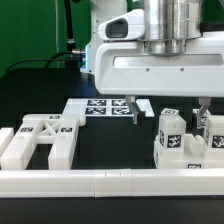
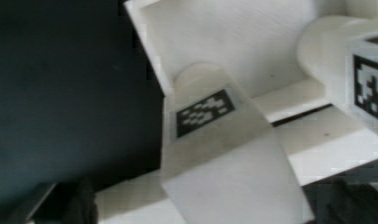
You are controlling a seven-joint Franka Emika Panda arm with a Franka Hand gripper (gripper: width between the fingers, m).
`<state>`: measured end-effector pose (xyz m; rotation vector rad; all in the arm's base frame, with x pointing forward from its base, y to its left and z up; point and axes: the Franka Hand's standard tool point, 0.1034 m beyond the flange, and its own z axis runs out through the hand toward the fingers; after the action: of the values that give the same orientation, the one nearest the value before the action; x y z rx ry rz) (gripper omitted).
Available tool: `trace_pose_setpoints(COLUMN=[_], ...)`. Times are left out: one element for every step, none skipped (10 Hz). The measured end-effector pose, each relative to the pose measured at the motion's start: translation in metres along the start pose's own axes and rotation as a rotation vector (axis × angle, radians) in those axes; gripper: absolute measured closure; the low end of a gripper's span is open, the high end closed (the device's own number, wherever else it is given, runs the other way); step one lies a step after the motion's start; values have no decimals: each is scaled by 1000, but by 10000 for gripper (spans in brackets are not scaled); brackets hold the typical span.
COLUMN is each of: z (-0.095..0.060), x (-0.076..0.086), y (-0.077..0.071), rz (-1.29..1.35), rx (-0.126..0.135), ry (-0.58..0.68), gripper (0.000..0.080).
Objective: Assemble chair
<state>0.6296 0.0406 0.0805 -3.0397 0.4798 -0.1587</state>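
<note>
Chair frame [image 1: 35, 140] lies on the counter [image 1: 35, 92] at the exterior view's left, seat block [image 1: 185, 145] at its right. We judge grasping in hand: fingers [image 1: 134, 110] wide, empty, over the block; next, descend and close.

Black table [image 1: 112, 150], with items lying on it.
Flat frame [image 1: 38, 140] at the exterior view's left; blocky tagged parts [image 1: 183, 152] at its right; marker board [image 1: 103, 107] behind them; long border rail [image 1: 100, 183] across the front.
</note>
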Motion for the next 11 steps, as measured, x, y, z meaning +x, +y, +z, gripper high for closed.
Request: trace_pose_setpoints(z=[0, 1, 1, 2, 2, 2, 2, 2, 2, 2, 1], x=[0, 1, 1, 1, 1, 1, 1, 1, 1, 2, 3], y=[2, 4, 6, 5, 5, 5, 5, 5, 5, 6, 10], rz=[-97, -151, -153, -151, -144, -133, -133, -113, -5, 70, 147], rx=[-3, -4, -5, -5, -4, -5, -5, -3, -3, -4, -10], ry=[0, -1, -2, -2, -2, -2, -2, -2, -1, 3, 5], gripper=[150, 150, 177, 177, 353, 517, 517, 515, 515, 515, 515])
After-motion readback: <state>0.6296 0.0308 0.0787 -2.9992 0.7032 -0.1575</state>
